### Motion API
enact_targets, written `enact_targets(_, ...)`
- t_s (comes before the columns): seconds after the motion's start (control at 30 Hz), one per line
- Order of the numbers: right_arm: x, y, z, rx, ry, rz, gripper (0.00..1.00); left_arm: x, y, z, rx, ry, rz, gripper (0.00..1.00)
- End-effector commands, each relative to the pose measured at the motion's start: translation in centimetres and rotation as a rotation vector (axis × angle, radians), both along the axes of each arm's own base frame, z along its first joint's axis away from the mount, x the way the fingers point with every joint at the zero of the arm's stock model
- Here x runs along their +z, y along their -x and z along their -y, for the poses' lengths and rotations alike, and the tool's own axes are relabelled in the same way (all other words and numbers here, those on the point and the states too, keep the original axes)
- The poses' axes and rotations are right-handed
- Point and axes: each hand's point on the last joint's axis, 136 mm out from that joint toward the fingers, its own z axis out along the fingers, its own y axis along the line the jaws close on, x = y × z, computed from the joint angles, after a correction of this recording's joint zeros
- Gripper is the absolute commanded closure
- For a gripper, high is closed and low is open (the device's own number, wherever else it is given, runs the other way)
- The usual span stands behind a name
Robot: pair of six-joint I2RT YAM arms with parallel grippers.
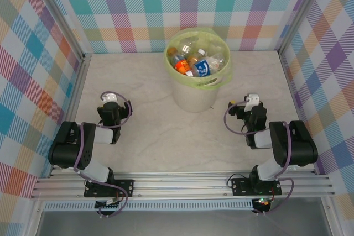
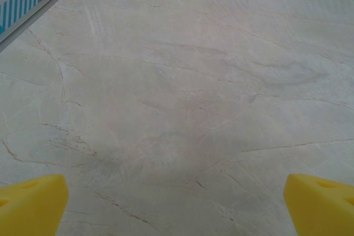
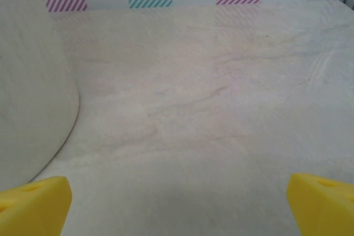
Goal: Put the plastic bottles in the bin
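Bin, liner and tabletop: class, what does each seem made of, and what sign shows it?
Bin: likely plastic, matte, smooth pale wall. Liner: thin plastic film, translucent yellow-green, crinkled over the rim. Tabletop: marble-look veined beige, faint sheen; stone or laminate, cannot tell.

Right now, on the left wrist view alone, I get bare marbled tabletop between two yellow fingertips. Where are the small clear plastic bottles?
Observer: From the top view, the clear plastic bottles, with orange and blue labels, lie inside the round pale grey-white bin lined with a yellow-green bag.
Operator: Where does it stand?
Observer: Toward the far middle of the table, ahead of both arms and between them.
Operator: And the other arm?
Observer: The right gripper is open and holds nothing; the bin's pale wall shows at the left of its wrist view.
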Motion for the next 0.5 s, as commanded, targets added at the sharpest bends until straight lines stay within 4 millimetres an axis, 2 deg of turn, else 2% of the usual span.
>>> enact_targets(0.0, 0.33, -1.46, 0.40, 0.019, -0.052, -0.065, 0.00, 1.37, -0.80, 0.15, 0.001, -0.008, 0.055, 0.00)
enact_targets(0.47, 0.35, -1.45, 0.26, 0.026, -0.046, -0.063, 0.00, 1.30, -0.86, 0.23, -0.002, -0.010, 0.051, 0.00)
